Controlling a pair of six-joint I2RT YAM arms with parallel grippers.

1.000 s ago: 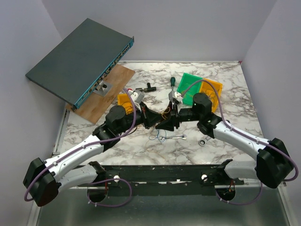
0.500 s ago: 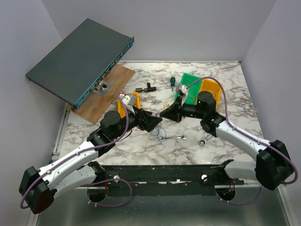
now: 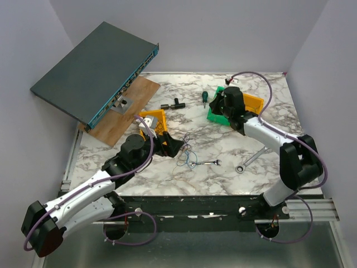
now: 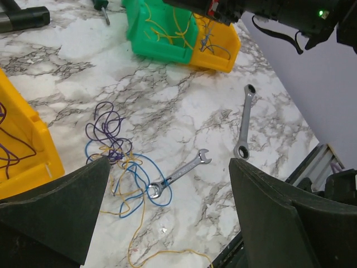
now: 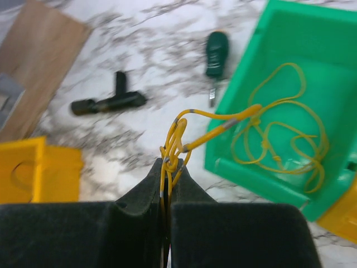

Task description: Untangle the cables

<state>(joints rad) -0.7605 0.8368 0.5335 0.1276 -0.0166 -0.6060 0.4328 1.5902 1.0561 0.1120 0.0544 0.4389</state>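
While right claw (image 5: 167, 165) is pinched shut on yellow cable (image 5: 223, 125) by green bin's (image 5: 254, 178) 9 o'clock rim, strand could snag & drag bin; left claw (image 4: 168, 167) wide open, empty.

I'm running a robot test cell in a lab. Blank pale walls (image 3: 223, 33) box in a marble-print table (image 3: 184, 120), and both arms (image 3: 89, 192) are bolted to a black metal rail (image 3: 195, 204) along its near edge. A rack network switch (image 3: 92, 70) leans at the far left corner. Plastic sorting bins (image 4: 159, 47), wrenches (image 3: 211, 162), a screwdriver (image 3: 204, 97) and thin cables (image 3: 189, 158) lie mid-table.
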